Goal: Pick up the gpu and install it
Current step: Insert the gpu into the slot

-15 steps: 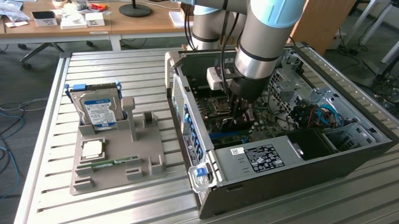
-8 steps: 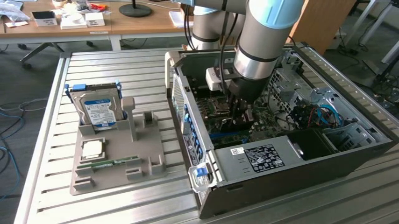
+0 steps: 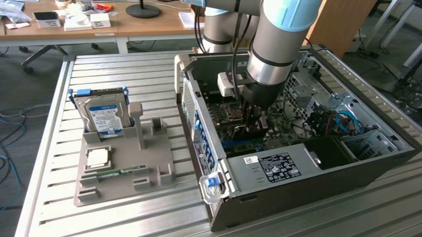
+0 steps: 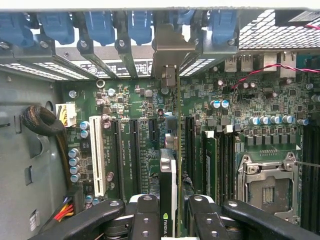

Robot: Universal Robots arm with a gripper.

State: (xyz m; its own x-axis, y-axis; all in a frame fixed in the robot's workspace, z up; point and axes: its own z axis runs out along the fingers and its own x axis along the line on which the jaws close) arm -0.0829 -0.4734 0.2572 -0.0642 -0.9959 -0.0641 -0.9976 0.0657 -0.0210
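Misalignment is the risk: the gripper [image 4: 169, 216] clenches the gpu [image 4: 168, 175] edge-on above the motherboard [image 4: 220, 120] slots, bracket seemingly at the rear opening; pushed off-slot, it could jam or bend.

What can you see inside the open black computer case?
Inside the black computer case: a green motherboard, an empty metal CPU socket, and the thin dark gpu card held edge-on by the gripper over the slots. The card hides the slot beneath it.
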